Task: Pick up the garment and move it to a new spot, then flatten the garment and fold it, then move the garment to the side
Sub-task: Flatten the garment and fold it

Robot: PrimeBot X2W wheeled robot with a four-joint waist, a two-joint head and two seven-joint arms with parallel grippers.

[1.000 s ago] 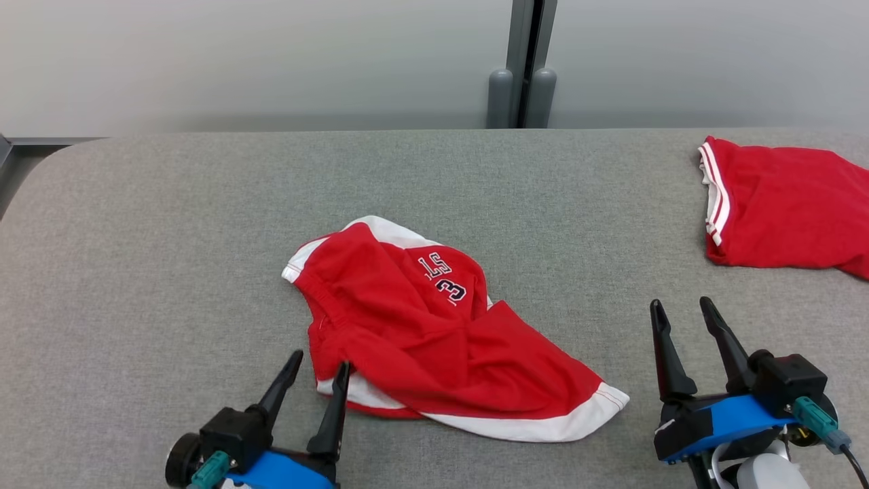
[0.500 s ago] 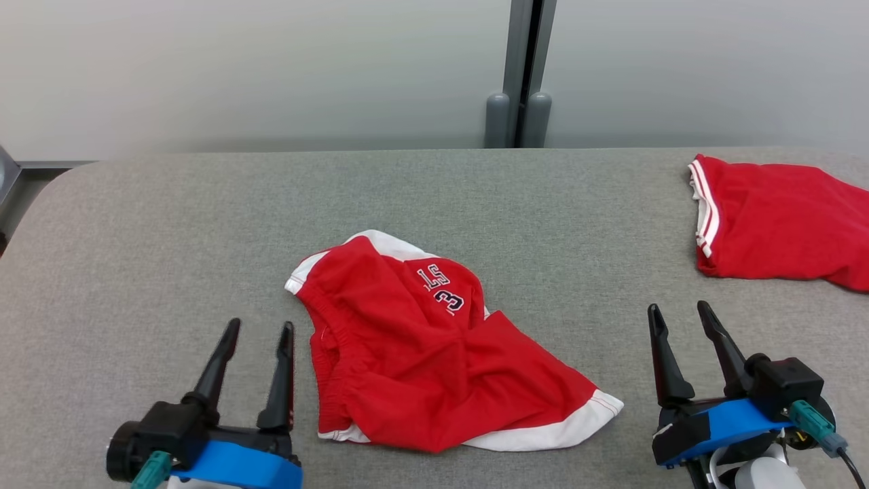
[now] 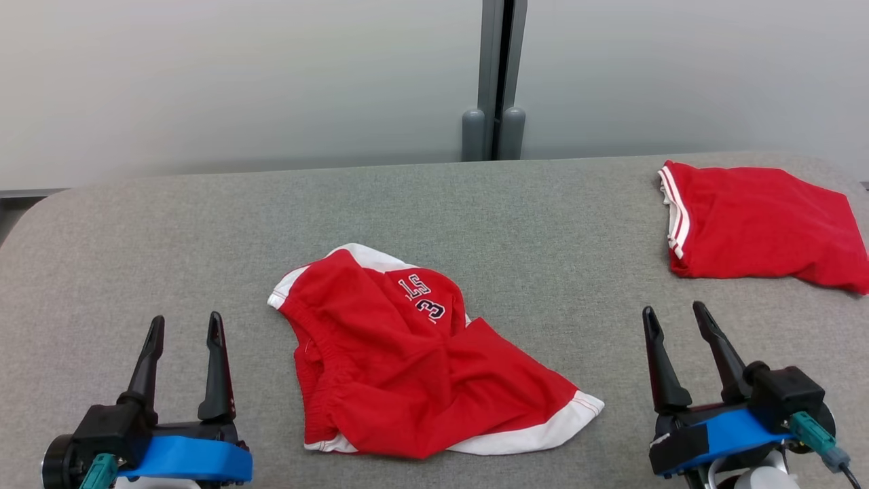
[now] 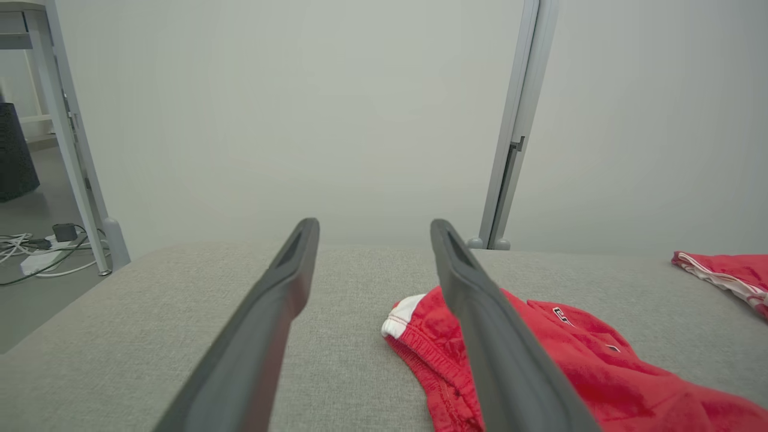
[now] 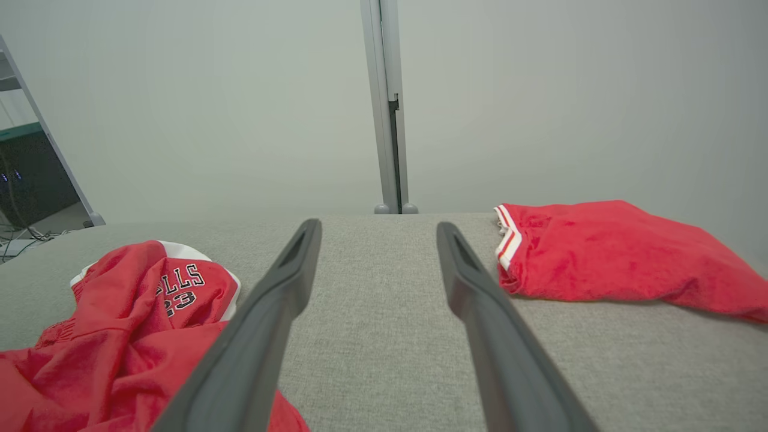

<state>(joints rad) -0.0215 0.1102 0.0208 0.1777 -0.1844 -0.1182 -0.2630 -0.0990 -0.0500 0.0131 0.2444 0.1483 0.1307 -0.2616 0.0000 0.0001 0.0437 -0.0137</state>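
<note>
1. Red garment (image 3: 414, 360): lies crumpled in the middle of the grey cloth table (image 3: 170, 238), elastic waistband bunched toward the left, white-trimmed hem trailing to the near right, number print facing up.
2. Left gripper (image 3: 187, 318): hovers just left of the garment without touching it, jaws spread wide and holding nothing. Sits raised and level, probably to reach the waistband side.
3. Right gripper (image 3: 674, 310): waits at the near right, well apart from the white hem, fingers likewise wide and empty. Flanks the cloth, likely so that both edges stay free for a two-handed lift.
4. Second red garment (image 3: 760, 227): lies folded at the far right, apart from everything else. Looks set aside as finished.
5. Judging by the wrinkles: not yet flattened or folded. Calls next for pinching two edges and drawing them outward.
</note>
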